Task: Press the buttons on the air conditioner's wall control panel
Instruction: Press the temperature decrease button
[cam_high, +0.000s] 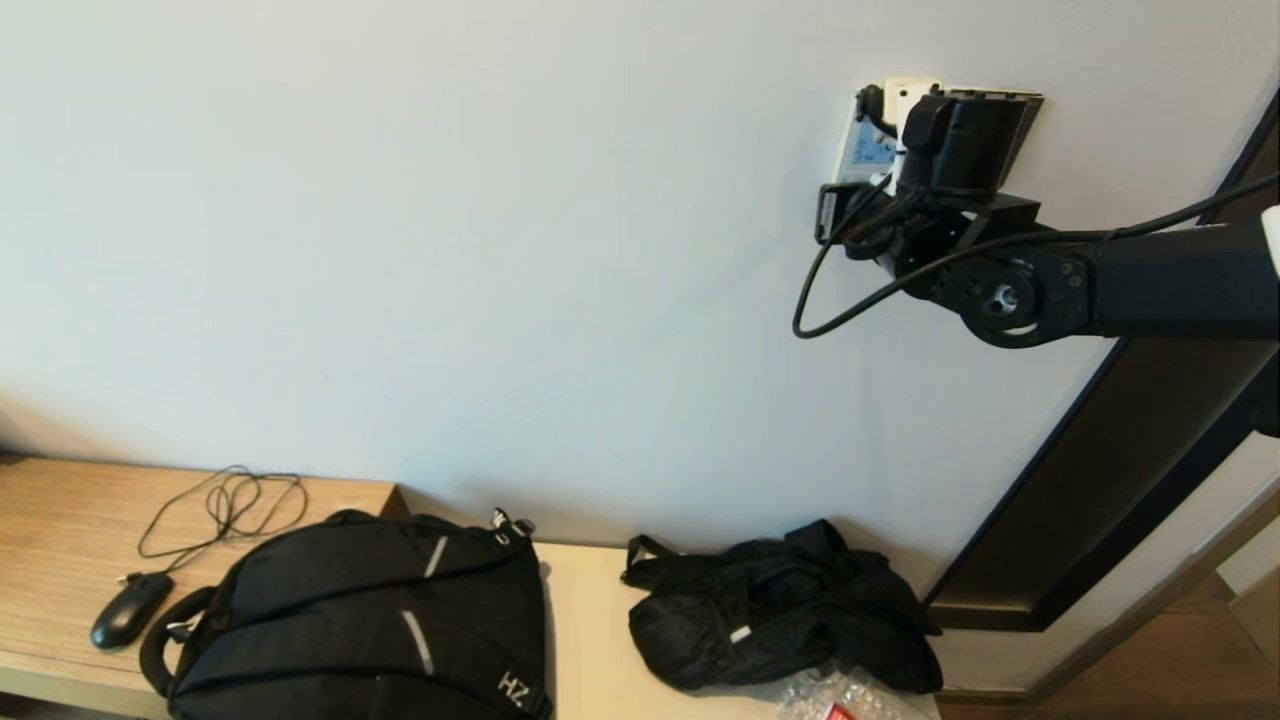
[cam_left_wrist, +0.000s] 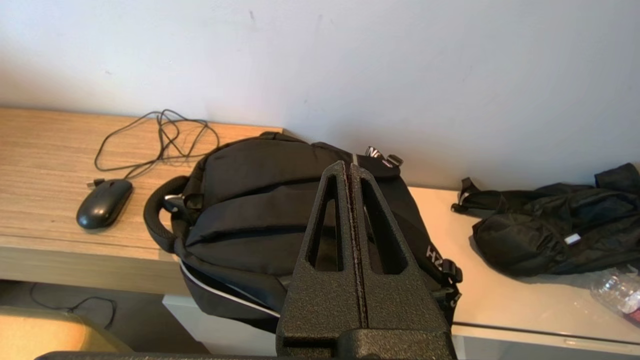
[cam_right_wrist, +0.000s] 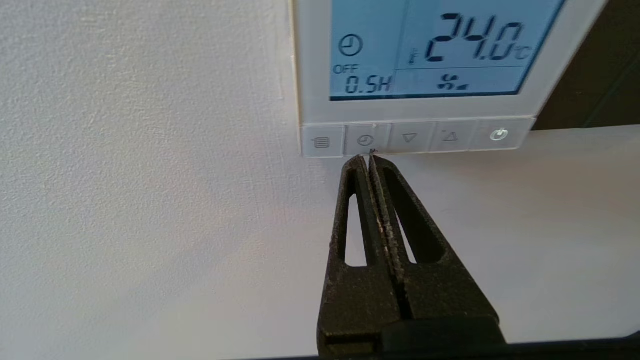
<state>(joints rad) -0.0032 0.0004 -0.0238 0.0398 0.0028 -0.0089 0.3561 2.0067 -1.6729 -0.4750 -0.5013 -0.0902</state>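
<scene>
Starting on the left side, the left gripper (cam_left_wrist: 351, 167) hangs idle with its fingers pressed flat together and nothing between them; just under it lies a black backpack (cam_left_wrist: 280, 210), off to its left a black mouse (cam_left_wrist: 104, 203) trailing its cable (cam_left_wrist: 157, 137) across the wooden desk (cam_left_wrist: 40, 165), and off to its right a crumpled black jacket (cam_left_wrist: 555, 235). Now across to the action: the right gripper (cam_right_wrist: 366, 159) is raised to the wall (cam_right_wrist: 140, 190), fingers (cam_right_wrist: 356, 165) closed tight into one narrow point, which looks like the sensible way to poke a small key without catching its neighbours. Directly ahead of that tip sits the air conditioner's wall control panel (cam_right_wrist: 310, 60), its blue screen (cam_right_wrist: 430, 45) lit and reading 24.0 with OFF and 0.5H. The buttons (cam_right_wrist: 415, 137) run along the panel's lower edge, and the tip sits right at the rim of the clock button (cam_right_wrist: 366, 140), second in the row; whether it is actually pressing I cannot tell. The menu key (cam_right_wrist: 322, 142) lies just to the tip's left, the down arrow (cam_right_wrist: 409, 138), up arrow (cam_right_wrist: 451, 136) and power key (cam_right_wrist: 499, 134) off to its right, presumably the ones to come.
</scene>
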